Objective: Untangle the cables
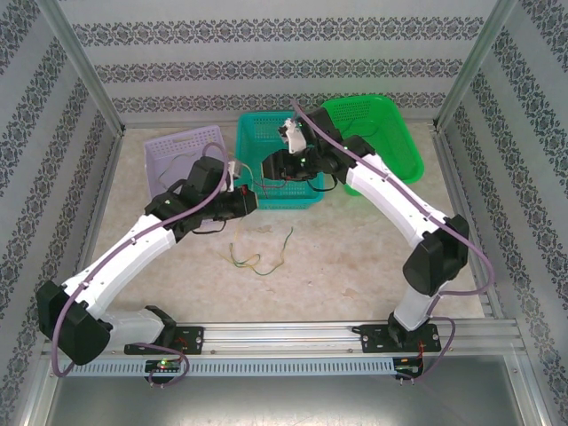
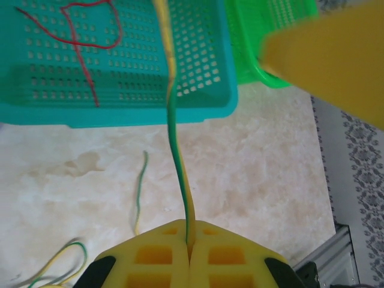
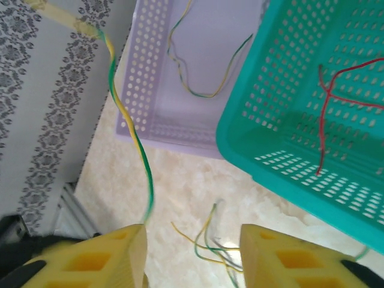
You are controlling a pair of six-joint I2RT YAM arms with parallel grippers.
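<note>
One green-yellow cable sits clamped in the left gripper jaws; the right gripper jaws stand apart.

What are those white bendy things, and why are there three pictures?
They are two robot arms with pinching grippers. One picture looks down from above; the other two come from cameras on each wrist. On the table sit a purple basket, a teal basket and a green basket, plus loose wires. A red wire lies in the teal one. The left gripper is shut on a green-and-yellow wire. The right gripper is open beside it.
</note>
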